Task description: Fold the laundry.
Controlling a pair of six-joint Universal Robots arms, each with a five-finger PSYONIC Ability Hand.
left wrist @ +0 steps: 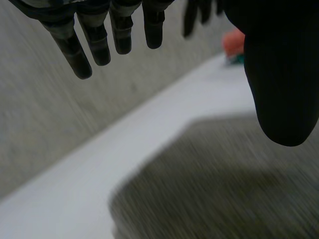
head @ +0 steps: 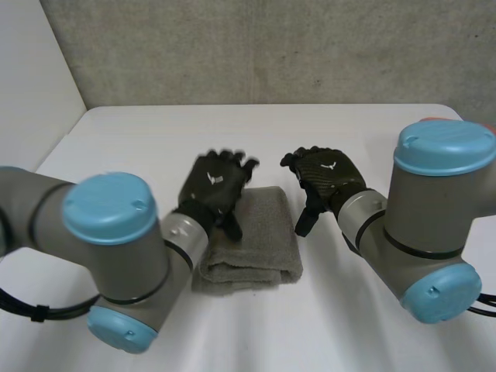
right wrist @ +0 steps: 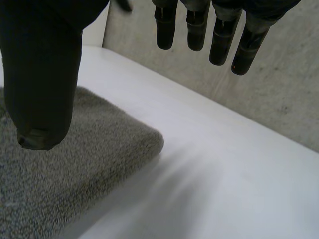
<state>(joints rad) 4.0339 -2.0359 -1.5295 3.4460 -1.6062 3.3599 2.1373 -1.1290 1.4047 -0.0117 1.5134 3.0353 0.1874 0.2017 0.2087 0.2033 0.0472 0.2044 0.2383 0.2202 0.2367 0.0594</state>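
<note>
Towel (head: 263, 242) grey, folded on white table (head: 132, 147); speckled grey wall (head: 271, 46) behind

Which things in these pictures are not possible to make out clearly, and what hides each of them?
1. Head view: the left arm covers part of the left edge of the folded towel, and the left hand covers its far left corner.
2. Left wrist view: an orange thing at the far edge of the table is blurred and partly behind the left hand. What it is cannot be told.
3. How many layers the towel has cannot be told.
</note>
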